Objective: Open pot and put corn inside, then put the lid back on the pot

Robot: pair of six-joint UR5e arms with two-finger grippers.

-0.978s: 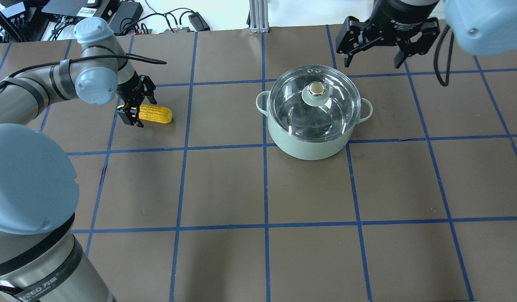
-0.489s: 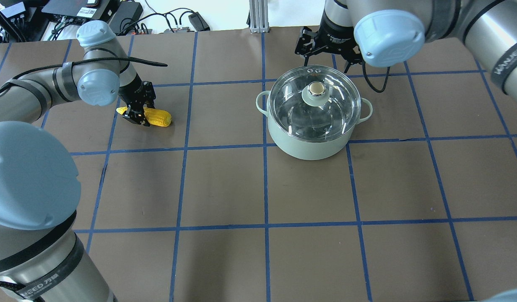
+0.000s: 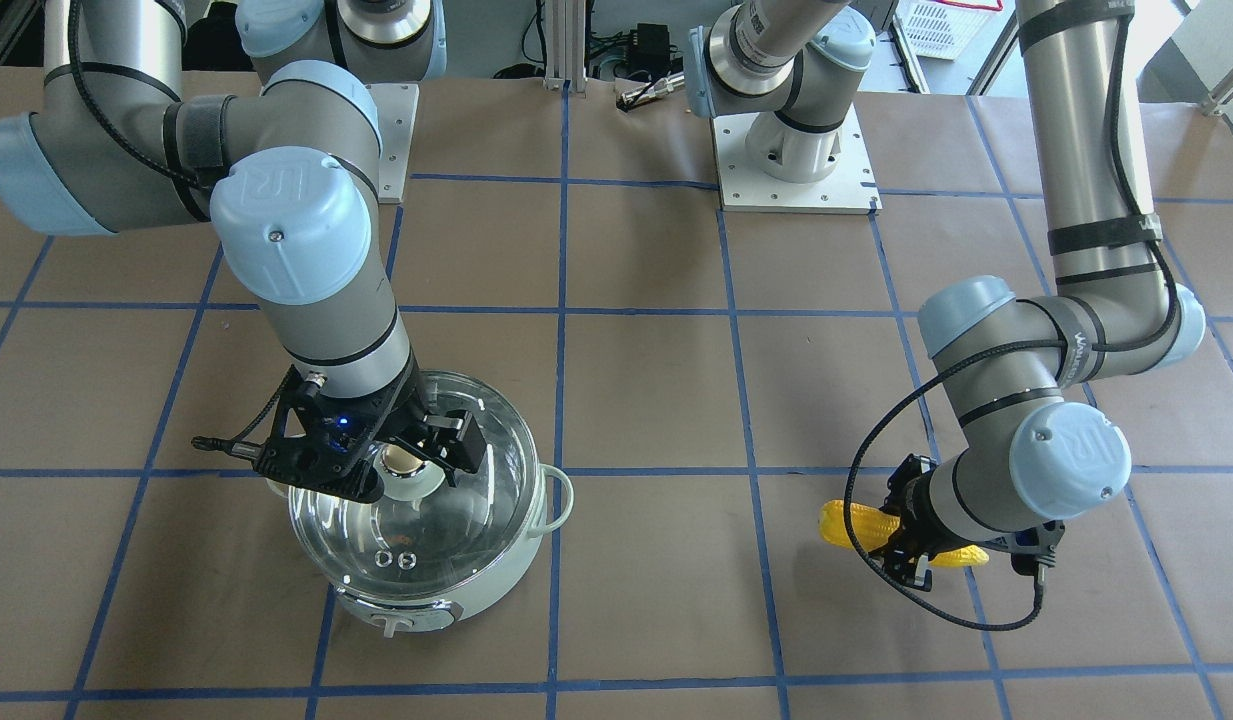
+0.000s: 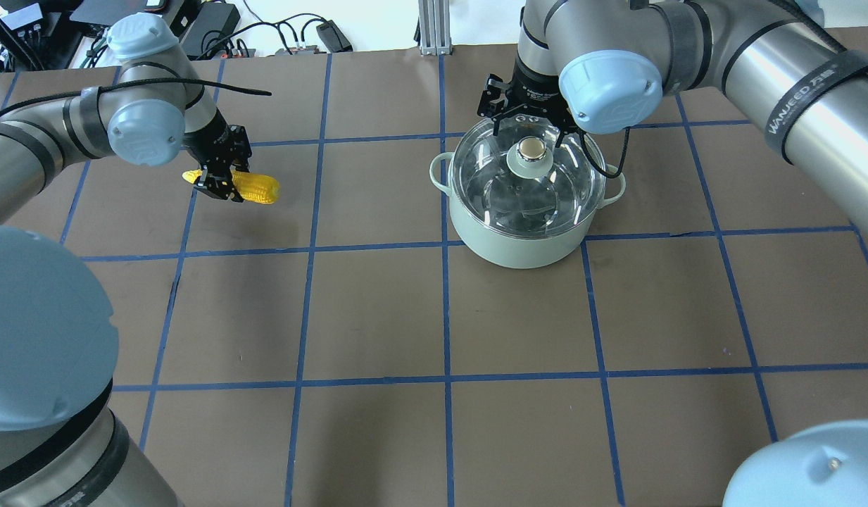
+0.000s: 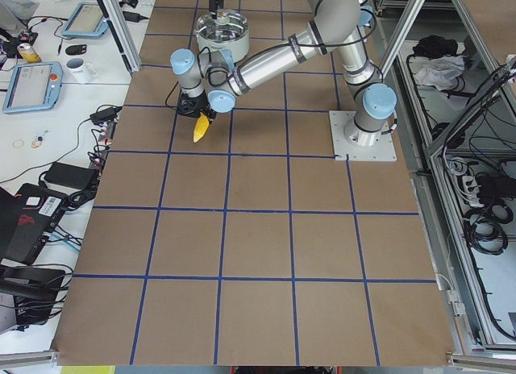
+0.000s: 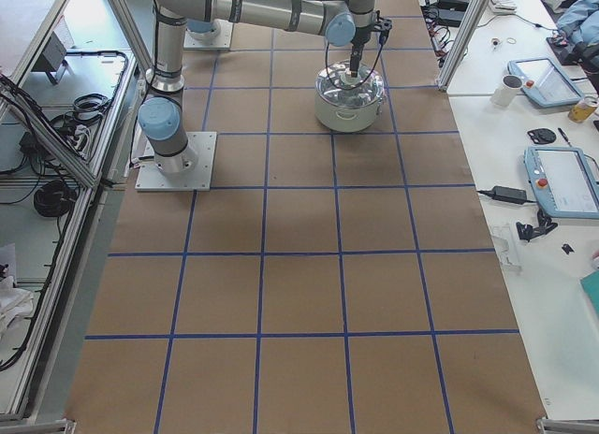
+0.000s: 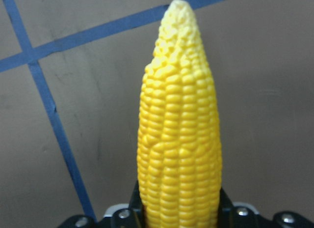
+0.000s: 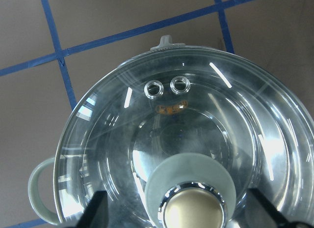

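The mint-green pot stands right of the table's middle with the glass lid on it. The lid's knob is pale green with a beige centre. My right gripper is open just above the lid, one finger on each side of the knob; the right wrist view shows the fingers apart from the knob. My left gripper is shut on the yellow corn, around its middle, and holds it just off the table. The corn also shows in the left wrist view.
The brown table has a blue tape grid. Cables and boxes lie beyond its far edge. The arm bases stand at the robot's side. The pot's dial faces away from the robot.
My right gripper has come from the right to over the lid knob. My left gripper has shut on the corn and raised it a little, toward the back left.
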